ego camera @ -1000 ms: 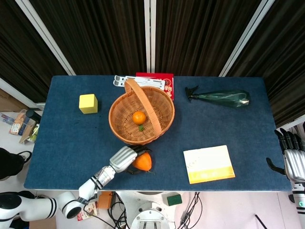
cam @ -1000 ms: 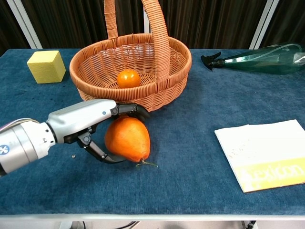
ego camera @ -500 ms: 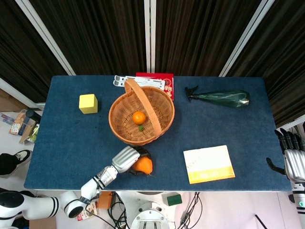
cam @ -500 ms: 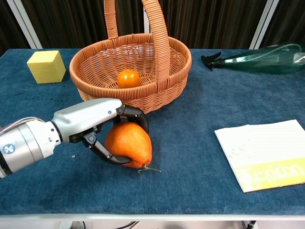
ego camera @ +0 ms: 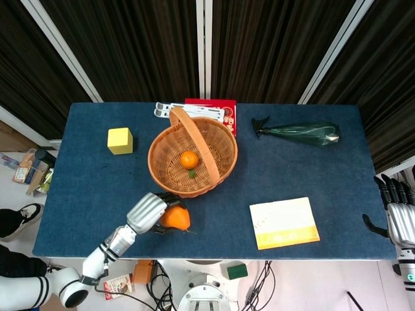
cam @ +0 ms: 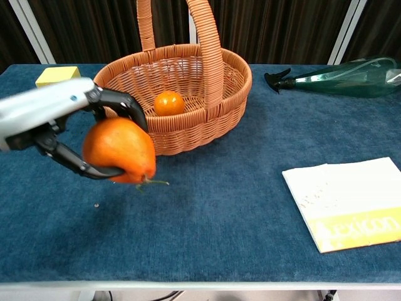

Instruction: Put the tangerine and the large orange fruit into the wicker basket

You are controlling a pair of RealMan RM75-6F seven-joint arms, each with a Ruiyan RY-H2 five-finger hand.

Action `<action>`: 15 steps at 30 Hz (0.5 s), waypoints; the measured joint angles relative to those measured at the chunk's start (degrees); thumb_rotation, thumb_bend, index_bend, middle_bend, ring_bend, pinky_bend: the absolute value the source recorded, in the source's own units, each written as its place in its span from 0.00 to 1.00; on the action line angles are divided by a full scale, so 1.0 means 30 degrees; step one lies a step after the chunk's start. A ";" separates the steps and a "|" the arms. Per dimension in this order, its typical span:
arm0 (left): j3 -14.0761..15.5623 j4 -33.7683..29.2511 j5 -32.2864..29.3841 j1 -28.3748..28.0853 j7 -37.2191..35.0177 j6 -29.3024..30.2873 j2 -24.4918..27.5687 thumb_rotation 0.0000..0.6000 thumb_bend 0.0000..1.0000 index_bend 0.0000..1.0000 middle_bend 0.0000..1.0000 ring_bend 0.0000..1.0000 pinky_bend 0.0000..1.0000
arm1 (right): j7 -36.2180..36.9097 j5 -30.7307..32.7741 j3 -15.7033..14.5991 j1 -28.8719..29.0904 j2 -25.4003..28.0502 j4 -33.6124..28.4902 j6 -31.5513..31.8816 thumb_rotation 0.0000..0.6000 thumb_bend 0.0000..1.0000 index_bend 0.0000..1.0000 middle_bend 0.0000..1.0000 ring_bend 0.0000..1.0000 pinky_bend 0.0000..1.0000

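Chest view, nearest the camera at the left of the frame: the left hand [cam: 59, 128] has its fingers wrapped around the large orange fruit [cam: 119, 150] and holds it clear of the blue table [cam: 238, 207]. Half a second ago the same fruit sat lower and further right, close to the cloth; it has since been raised and carried leftward. The lift therefore appears still under way, and I judge the transfer over the rim to be the next step.

Head view confirms the fruit [ego camera: 175, 218] in the hand [ego camera: 148, 212] at lower centre-left, just short of the wicker basket [ego camera: 162, 170].

Further back, the tangerine [cam: 168, 103] already lies inside the basket [cam: 207, 122], so one half of the task looks done. The arched handle [cam: 210, 47] stands over the opening and could obstruct a careless approach.

At the lower right edge of the head view the right hand [ego camera: 399, 217] hangs idle off the table, fingers apart, holding nothing.

To either side of the basket lie a yellow block [ego camera: 120, 140] and a green bottle [ego camera: 301, 133]; a booklet [ego camera: 284, 223] rests at lower right.
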 measured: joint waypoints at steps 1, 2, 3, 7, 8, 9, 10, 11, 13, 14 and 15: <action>-0.0089 -0.0360 -0.0103 0.0157 0.0222 0.0276 0.0544 1.00 0.21 0.41 0.44 0.35 0.54 | -0.0037 -0.0008 -0.0001 -0.0006 -0.0008 -0.0010 0.0025 1.00 0.29 0.00 0.00 0.00 0.00; -0.0271 -0.0831 -0.0332 0.0361 0.0527 0.0632 0.1262 1.00 0.21 0.41 0.44 0.35 0.54 | -0.0087 -0.0020 0.0000 -0.0016 -0.0023 -0.0028 0.0067 1.00 0.29 0.00 0.00 0.00 0.00; -0.0464 -0.1162 -0.0579 0.0496 0.0720 0.0870 0.1782 1.00 0.21 0.41 0.44 0.35 0.54 | -0.0118 -0.0023 0.0003 -0.0023 -0.0036 -0.0039 0.0090 1.00 0.29 0.00 0.00 0.00 0.00; -0.1698 -0.1986 -0.2196 0.0697 0.0886 0.1212 0.3330 1.00 0.21 0.41 0.44 0.35 0.54 | -0.0245 0.0020 0.0012 -0.0020 -0.0085 -0.0064 0.0081 1.00 0.29 0.00 0.00 0.00 0.00; -0.2204 -0.2039 -0.2780 0.0624 0.0791 0.1116 0.3546 1.00 0.21 0.41 0.44 0.35 0.54 | -0.0277 0.0032 0.0014 -0.0019 -0.0092 -0.0074 0.0078 1.00 0.29 0.00 0.00 0.00 0.00; -0.2595 -0.2024 -0.3216 0.0517 0.0700 0.0973 0.3658 1.00 0.21 0.41 0.44 0.35 0.54 | -0.0288 0.0037 0.0016 -0.0022 -0.0096 -0.0084 0.0084 1.00 0.29 0.00 0.00 0.00 0.00; -0.2965 -0.1963 -0.3620 0.0363 0.0606 0.0757 0.3727 1.00 0.21 0.41 0.44 0.35 0.54 | -0.0279 0.0040 0.0019 -0.0025 -0.0097 -0.0088 0.0089 1.00 0.29 0.00 0.00 0.00 0.00; -0.3355 -0.1817 -0.4052 0.0105 0.0476 0.0376 0.3753 1.00 0.21 0.41 0.44 0.35 0.54 | -0.0264 0.0056 0.0026 -0.0028 -0.0096 -0.0085 0.0090 1.00 0.29 0.00 0.00 0.00 0.00; -0.3799 -0.1490 -0.4640 -0.0364 0.0257 -0.0352 0.3674 1.00 0.21 0.41 0.44 0.35 0.54 | -0.0251 0.0115 0.0047 -0.0031 -0.0094 -0.0064 0.0082 1.00 0.29 0.00 0.00 0.00 0.00; -0.4063 -0.1204 -0.5021 -0.0728 0.0106 -0.0918 0.3535 1.00 0.21 0.41 0.44 0.35 0.54 | -0.0233 0.0160 0.0065 -0.0028 -0.0091 -0.0049 0.0063 1.00 0.29 0.00 0.00 0.00 0.00; -0.4243 -0.0953 -0.5292 -0.1025 0.0000 -0.1373 0.3383 1.00 0.21 0.41 0.44 0.35 0.54 | -0.0210 0.0184 0.0078 -0.0025 -0.0084 -0.0037 0.0049 1.00 0.29 0.00 0.00 0.00 0.00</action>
